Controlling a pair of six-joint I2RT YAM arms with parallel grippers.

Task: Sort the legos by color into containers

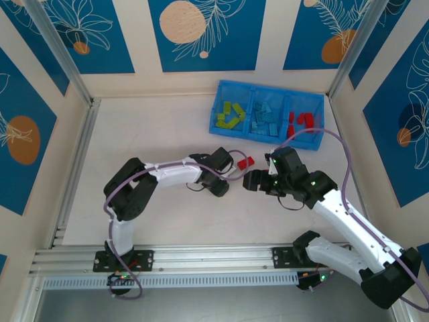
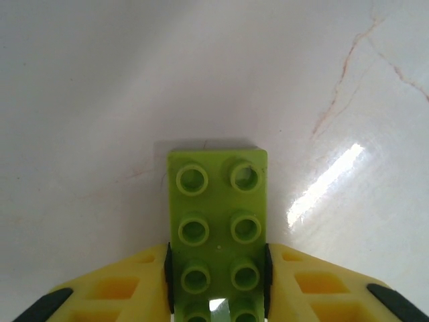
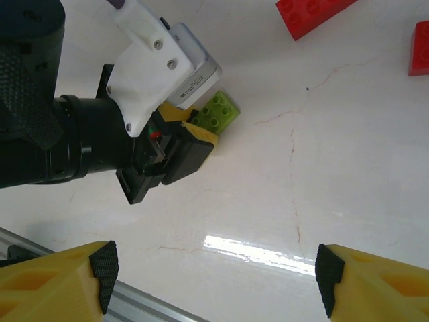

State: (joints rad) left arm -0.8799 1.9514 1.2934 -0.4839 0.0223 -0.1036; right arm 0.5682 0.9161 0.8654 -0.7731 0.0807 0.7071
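While glare is streaking the white marbled table (image 1: pixel 167 127), blue-patterned panels (image 1: pixel 201 33) are walling it in. Near side of the tray (image 1: pixel 216 111): left gripper (image 2: pixel 216 272) is pinching a green brick (image 2: pixel 218 201) lying flat on the table; right gripper (image 3: pixel 214 278) is hovering spread. A red brick (image 1: pixel 245 162) is lying between them and the tray.

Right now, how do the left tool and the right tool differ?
The left tool is shut on a green brick; the right tool is open and empty. The left tool is down at the table, while the right tool hangs above it, facing the left one. Both have yellow fingers.
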